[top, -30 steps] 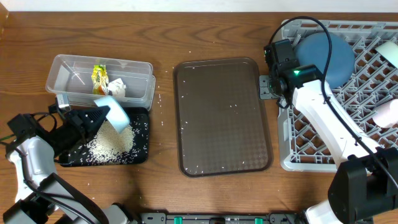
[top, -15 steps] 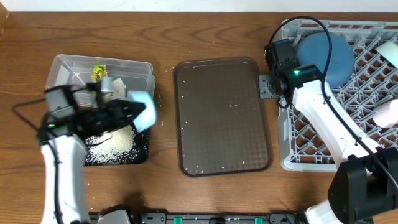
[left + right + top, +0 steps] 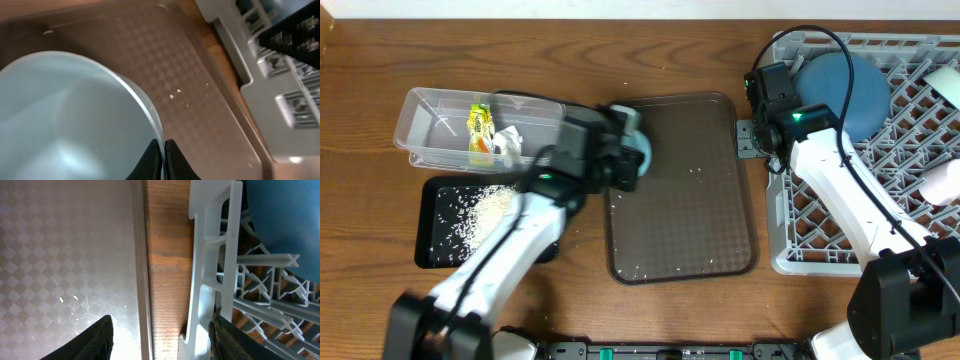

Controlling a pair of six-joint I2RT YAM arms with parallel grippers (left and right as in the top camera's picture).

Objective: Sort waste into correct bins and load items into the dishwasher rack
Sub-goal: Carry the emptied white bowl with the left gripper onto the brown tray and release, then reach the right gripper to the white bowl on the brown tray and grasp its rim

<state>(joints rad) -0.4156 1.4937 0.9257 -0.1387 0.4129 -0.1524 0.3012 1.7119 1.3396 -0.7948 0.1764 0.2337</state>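
**Left arm.** The left claw [image 3: 164,159] is clamped on the rim of the mint-green bowl [image 3: 75,125], with one finger inside the wall and one outside. This rim pinch is judged suitable for carrying the bowl, which looks empty. The bowl hangs over the upper-left corner of the brown tray [image 3: 690,230].

**Right arm.** The right claw [image 3: 162,337] has its fingers apart and holds nothing. It sits just right of the tray, at the edge of the dishwasher rack [image 3: 790,215], and is judged to be parked.

**Waste.** The rice [image 3: 480,210] lies left of the tray.

The overhead camera looks straight down on the whole desk [image 3: 660,60], far edge at top. The left wrist camera hangs close over the brown tray [image 3: 170,60], the mint-green bowl [image 3: 65,115] filling its near side, facing what seems, through blur, the rack [image 3: 280,65] by the right edge. The right wrist camera looks closely down on the gap between tray and rack, shared by all three.
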